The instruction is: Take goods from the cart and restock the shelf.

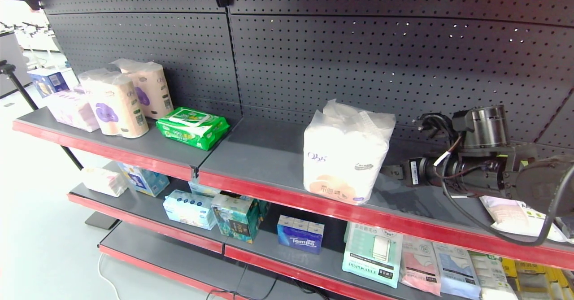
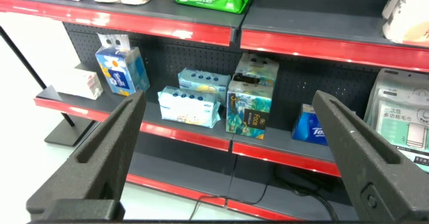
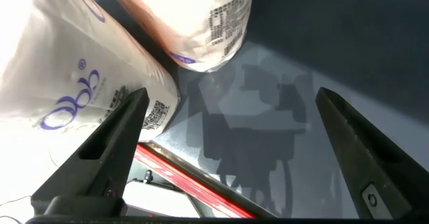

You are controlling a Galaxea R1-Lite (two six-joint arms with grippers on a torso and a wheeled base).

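right gripper [image 3: 231,106]: fingers wide apart, holding nothing; lies low over the top board of the shelf [image 1: 269,156], pointing at the tissue pack [image 1: 345,152]; one fingertip [image 3: 139,100] just beside the pack's lower corner, contact cannot be told
left gripper [image 2: 228,98]: fingers wide apart, empty; hangs in front of the lower boards, well apart from the tissue pack
tissue pack: white plastic bag, upright, near the red front edge of the top board, just to the left of the right gripper
flat pouch [image 1: 515,215]: white, lying on the same board under the right arm
wipes pack [image 1: 193,127]: green, lying flat farther left on the top board
roll packs [image 1: 119,102]: two, upright, beside the wipes pack
teal box [image 2: 251,96]: on a lower board, between pale-blue boxes [image 2: 191,103] and a blue pack [image 2: 312,127]
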